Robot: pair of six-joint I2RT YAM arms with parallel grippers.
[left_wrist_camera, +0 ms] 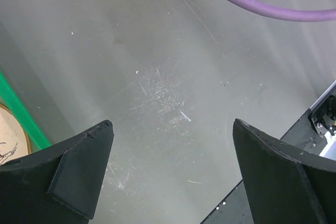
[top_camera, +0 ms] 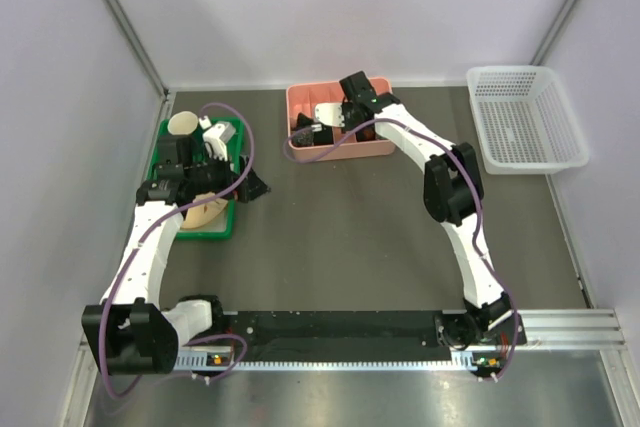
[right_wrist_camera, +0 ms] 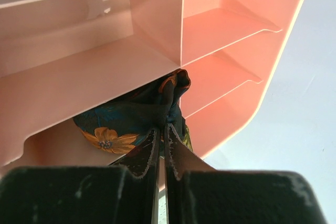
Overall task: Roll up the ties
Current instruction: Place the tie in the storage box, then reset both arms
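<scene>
Right jaws are pinching shut on a fold of the tie [right_wrist_camera: 137, 115], dark fabric with an orange flower print, bunched in a corner compartment of the pink tray [right_wrist_camera: 236, 30]. Left jaws are hanging spread wide over bare bench [left_wrist_camera: 157, 77], gripping nothing, just beside the green tray [top_camera: 205, 234]. White basket [top_camera: 525, 117] is sitting at far right.
</scene>
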